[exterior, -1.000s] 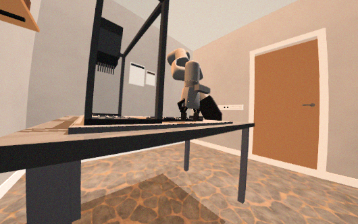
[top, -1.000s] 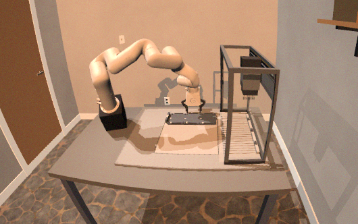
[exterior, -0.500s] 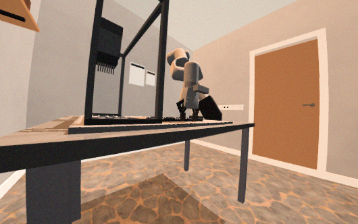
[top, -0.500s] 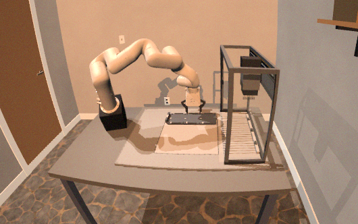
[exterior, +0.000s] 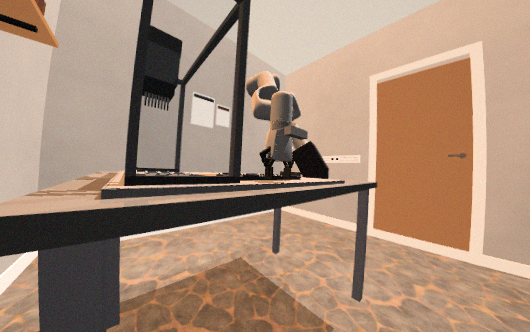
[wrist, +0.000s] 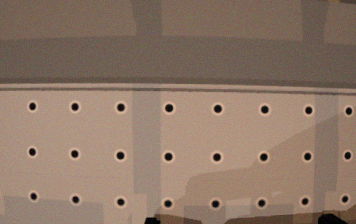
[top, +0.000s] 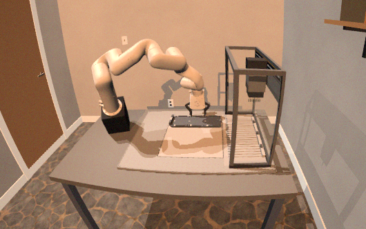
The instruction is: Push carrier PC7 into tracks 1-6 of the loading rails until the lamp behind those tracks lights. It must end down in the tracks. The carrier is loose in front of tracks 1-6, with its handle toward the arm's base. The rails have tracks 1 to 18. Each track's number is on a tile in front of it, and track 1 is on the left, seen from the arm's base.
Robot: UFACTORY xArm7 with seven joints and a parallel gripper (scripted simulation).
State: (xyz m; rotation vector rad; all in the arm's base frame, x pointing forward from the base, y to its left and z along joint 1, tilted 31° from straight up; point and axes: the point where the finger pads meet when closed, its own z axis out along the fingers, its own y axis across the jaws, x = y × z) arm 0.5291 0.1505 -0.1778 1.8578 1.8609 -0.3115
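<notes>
Tool wide open, low behind carrier PC7.

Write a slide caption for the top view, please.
Robot arm's open gripper hangs low behind the dark carrier, beside the framed loading rails.

pale perforated plate, grey table edge beyond.

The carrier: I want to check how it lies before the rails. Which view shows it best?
The top view: the whole dark carrier lies flat before the rails, in front of the open hand. The exterior view shows only a thin edge-on sliver; the wrist view shows none of it that I can make out.
</notes>
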